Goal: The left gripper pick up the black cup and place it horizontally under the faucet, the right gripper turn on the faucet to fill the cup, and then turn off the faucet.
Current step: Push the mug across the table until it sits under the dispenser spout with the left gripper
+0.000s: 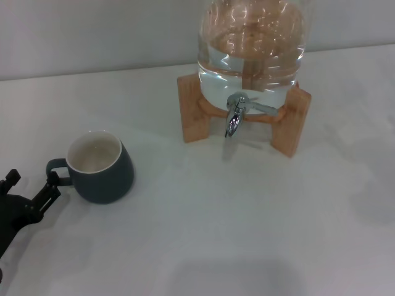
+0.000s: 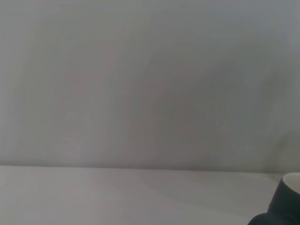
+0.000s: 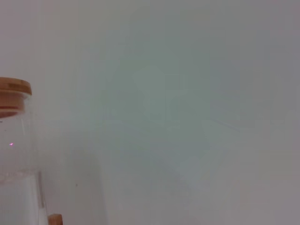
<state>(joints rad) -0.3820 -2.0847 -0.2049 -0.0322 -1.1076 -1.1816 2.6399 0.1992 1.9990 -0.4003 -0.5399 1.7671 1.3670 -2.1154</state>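
Left gripper (image 1: 34, 191) nearest, jaws wide, one finger at the cup (image 1: 100, 168) handle, not gripping. Cup upright on table (image 1: 247, 234), down-left of faucet (image 1: 234, 117). Faucet on water jar (image 1: 250, 55), wooden stand (image 1: 194, 114) beneath

The squat dark grey-blue cup (image 1: 100, 168) is creamy white inside and sits on a plain white table (image 1: 247, 234). The big clear glass water jar (image 1: 251, 46) rests on a light brown wooden stand (image 1: 291, 120), with a shiny silver faucet (image 1: 236, 115) in front. The claw of the left gripper (image 1: 31, 194) is black, and the jar's lid (image 3: 14, 93) is light brown wood.
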